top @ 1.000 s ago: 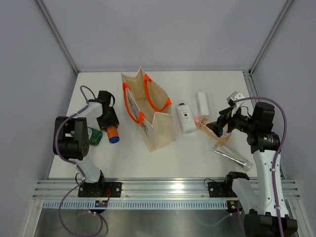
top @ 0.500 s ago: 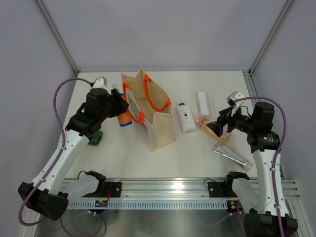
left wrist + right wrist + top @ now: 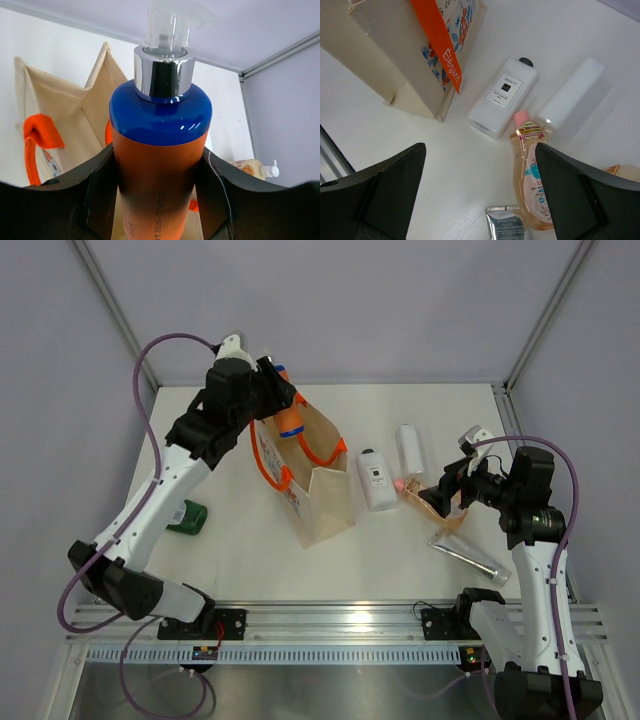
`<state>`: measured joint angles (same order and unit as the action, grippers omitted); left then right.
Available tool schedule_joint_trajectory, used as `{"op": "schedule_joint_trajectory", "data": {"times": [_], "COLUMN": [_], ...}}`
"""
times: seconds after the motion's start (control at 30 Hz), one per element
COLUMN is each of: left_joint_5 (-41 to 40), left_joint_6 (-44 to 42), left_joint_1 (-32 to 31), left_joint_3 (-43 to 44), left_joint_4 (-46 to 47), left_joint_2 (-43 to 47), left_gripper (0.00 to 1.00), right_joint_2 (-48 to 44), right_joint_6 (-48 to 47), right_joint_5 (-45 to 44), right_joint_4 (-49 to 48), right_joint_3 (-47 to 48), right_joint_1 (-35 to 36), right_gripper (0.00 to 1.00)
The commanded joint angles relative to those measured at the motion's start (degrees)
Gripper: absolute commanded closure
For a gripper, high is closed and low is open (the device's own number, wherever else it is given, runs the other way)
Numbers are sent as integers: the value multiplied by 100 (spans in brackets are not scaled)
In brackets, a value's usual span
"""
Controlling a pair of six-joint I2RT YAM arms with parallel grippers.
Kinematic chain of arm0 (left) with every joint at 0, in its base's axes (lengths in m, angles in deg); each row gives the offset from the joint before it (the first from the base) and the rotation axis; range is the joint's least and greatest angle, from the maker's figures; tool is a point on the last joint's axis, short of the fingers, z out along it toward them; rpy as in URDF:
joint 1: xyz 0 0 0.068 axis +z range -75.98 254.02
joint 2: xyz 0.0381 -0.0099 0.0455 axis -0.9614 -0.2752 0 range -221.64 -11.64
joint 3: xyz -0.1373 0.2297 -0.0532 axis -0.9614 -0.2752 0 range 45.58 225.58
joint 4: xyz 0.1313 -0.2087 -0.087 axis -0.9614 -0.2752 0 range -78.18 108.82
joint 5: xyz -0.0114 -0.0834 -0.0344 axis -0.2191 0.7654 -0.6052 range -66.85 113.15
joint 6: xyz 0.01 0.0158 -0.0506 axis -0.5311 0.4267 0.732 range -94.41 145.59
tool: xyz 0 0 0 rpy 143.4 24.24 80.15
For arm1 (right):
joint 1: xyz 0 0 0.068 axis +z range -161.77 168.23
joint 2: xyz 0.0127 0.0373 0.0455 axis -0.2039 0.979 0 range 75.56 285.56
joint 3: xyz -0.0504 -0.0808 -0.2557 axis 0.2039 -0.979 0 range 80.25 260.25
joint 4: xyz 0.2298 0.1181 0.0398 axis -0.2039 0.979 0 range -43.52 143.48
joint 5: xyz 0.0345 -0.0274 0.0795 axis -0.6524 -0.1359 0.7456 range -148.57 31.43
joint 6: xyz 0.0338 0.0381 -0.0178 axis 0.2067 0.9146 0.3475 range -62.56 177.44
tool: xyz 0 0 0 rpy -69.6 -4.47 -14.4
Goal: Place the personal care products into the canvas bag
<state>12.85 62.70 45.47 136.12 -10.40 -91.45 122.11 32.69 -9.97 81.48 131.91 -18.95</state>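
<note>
The left claw (image 3: 279, 400) was clamped on a round orange plastic bottle with a clear pump top, raised above the open mouth of the beige canvas bag with orange handles (image 3: 322, 495) on the white bench (image 3: 240, 560). The right claw (image 3: 440, 498) hung wide open and empty over a clear pink bottle (image 3: 530, 175).

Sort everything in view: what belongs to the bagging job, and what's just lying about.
Job: canvas bag, orange bottle, white flat bottle, white cylinder, pink bottle, beige bottle, silver tube, small green item.

Lying about: no loose extras visible; only rig fittings: front rail, purple cable.
</note>
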Motion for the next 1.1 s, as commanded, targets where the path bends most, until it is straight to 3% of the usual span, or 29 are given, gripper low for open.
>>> {"op": "schedule_joint_trajectory", "data": {"times": [0.0,0.17,0.37,0.57,0.67,0.73,0.77,0.87,1.07], "left_joint_5": [-24,-182,590,609,722,793,889,995,1400], "left_joint_6": [253,-97,-774,102,411,464,499,517,351], "left_joint_1": [-53,-387,-493,-493,-493,-502,-502,-502,-493], "left_joint_3": [297,-307,-1494,-1926,-2137,-2120,-2085,-1865,-1671], "left_joint_4": [566,969,1911,1480,1646,1665,1656,1515,1462], "left_joint_2": [-368,-449,-87,-158,-193,-341,-412,-754,-1203], "left_gripper": [100,100,100,98,86,70,56,39,29], "right_joint_2": [4,4,30,30,48,74,83,109,197], "right_joint_6": [-117,-144,-161,-170,-170,-170,-170,-170,-197], "right_joint_5": [-87,-149,-140,-167,-175,-175,-175,-175,-140], "right_joint_4": [-90,-90,-64,-64,-64,-55,-46,-38,15], "right_joint_3": [2,11,11,28,28,28,28,28,28], "right_joint_1": [6,6,6,6,6,6,6,6,6], "right_gripper": [1,1,1,1,1,1,0,0,1]}}
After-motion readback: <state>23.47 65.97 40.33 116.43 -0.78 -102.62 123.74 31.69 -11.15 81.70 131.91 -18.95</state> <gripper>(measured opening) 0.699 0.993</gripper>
